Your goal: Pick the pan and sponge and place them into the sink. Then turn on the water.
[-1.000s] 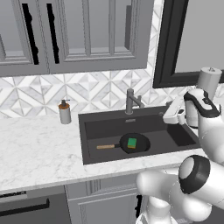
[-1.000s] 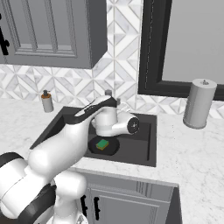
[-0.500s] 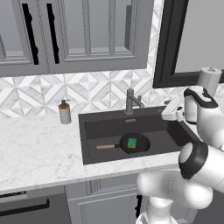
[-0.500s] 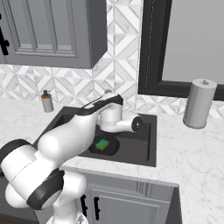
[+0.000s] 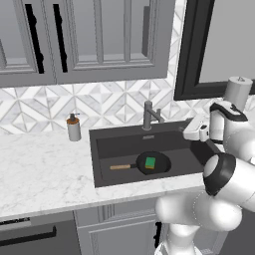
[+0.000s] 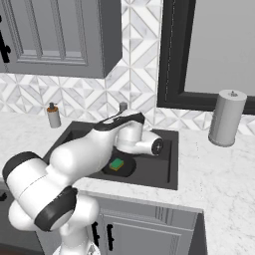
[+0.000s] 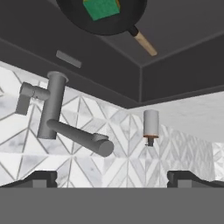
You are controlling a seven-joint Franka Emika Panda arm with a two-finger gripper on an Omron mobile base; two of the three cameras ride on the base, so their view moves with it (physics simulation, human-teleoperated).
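- Pan (image 5: pixel 152 163) flat on sink (image 5: pixel 124 144) floor, round, black; light wooden handle (image 5: pixel 122 167) pointing away from gripper toward soap bottle side.
- Sponge (image 5: pixel 150 162) green side up, lying inside pan, roughly centered; yellow underside visible along the edge.
- Same pair seen from right base view: pan (image 6: pixel 124 169) partly hidden behind arm, sponge (image 6: pixel 117 164) on it.
- Gripper (image 5: pixel 195 130) released, jaws spread wide, holding nothing; hanging over right part of sink, above basin level, well apart from pan and sponge.
- Pan and sponge lower than gripper and off to its faucet-ward side, near basin middle.
- Faucet (image 5: pixel 151 115) grey metal, at back rim of sink, near gripper, not touching; spout angled over basin.
- Hand view upside down relative to room: faucet (image 7: pixel 61 118) straight ahead of gripper, pan (image 7: pixel 107 17) and sponge (image 7: pixel 101 7) at top edge, handle (image 7: pixel 144 43) sticking out.
- Fingertips (image 7: pixel 41 178) dark, far apart at bottom corners of hand view, nothing between.
- Soap bottle (image 5: pixel 73 128) on counter (image 5: pixel 45 169) beyond sink, far side from gripper; also in hand view (image 7: pixel 150 125).
- Paper towel roll (image 6: pixel 227 118) upright on counter, on gripper's other side, well apart.
- No blue stream at spout.
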